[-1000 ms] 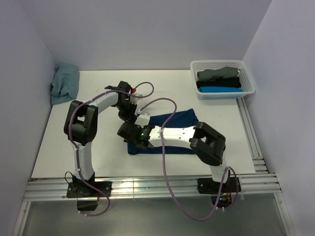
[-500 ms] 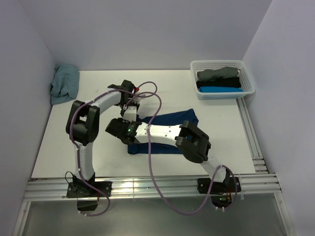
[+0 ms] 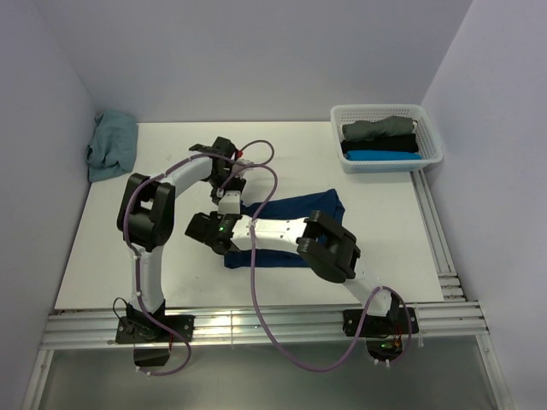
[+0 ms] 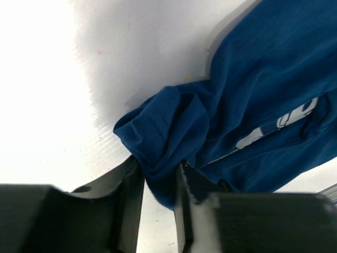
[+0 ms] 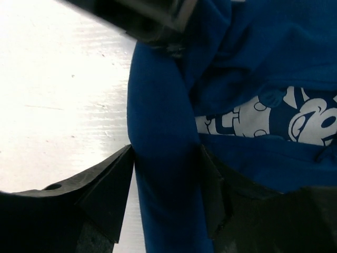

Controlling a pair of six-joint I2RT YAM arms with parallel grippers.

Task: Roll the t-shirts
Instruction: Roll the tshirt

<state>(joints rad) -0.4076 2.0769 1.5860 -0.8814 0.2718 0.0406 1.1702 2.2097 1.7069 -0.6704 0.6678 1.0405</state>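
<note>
Navy-blue soft cloth t-shirt, limp and light, lies rumpled on the white worktop, probably best held by bunched edge folds, where left gripper is letting it go and right gripper is closing on it.

Bench stock, as we count it
Five t-shirts: navy, teal, grey, black, bright blue; one basket; two arms, left, right.

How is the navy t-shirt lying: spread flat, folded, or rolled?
Folded: the navy t-shirt is a narrow layered strip, one end between the open fingers of left gripper and right gripper.
</note>
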